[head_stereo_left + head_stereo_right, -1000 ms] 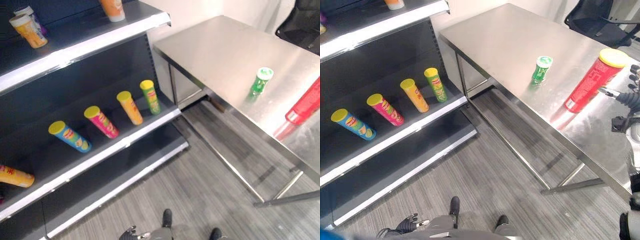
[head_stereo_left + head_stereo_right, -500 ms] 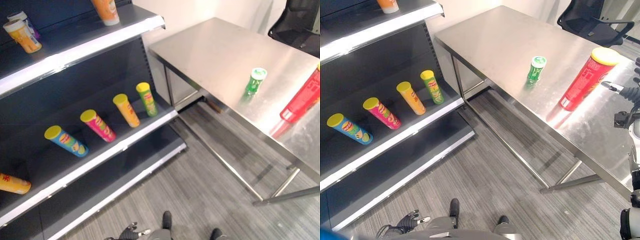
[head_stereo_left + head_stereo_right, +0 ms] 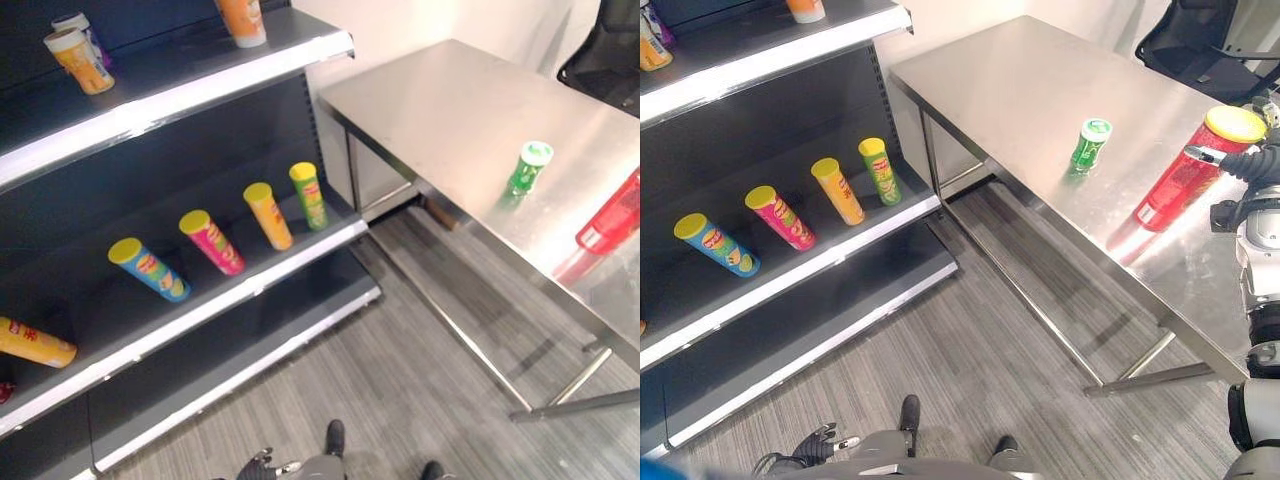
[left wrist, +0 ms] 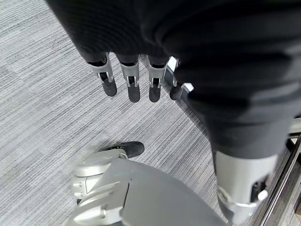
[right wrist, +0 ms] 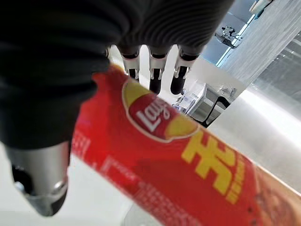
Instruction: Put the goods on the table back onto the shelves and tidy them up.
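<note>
Your right hand (image 3: 1252, 165) has its fingers (image 5: 154, 70) straight and spread, holding nothing, reaching past the upper part of the red tube (image 3: 1188, 168), which stands upright on the surface (image 3: 1040, 90) with its long axis vertical, right against the palm side. The small green bottle (image 3: 1090, 143) stands further off toward the shelf (image 3: 230, 290). Your left hand (image 4: 136, 70) hangs low over the floor, fingers loose and empty, so the right is nearer.

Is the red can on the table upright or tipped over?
Upright: the red can stands on the table, yellow lid up, right hand beside it.
</note>
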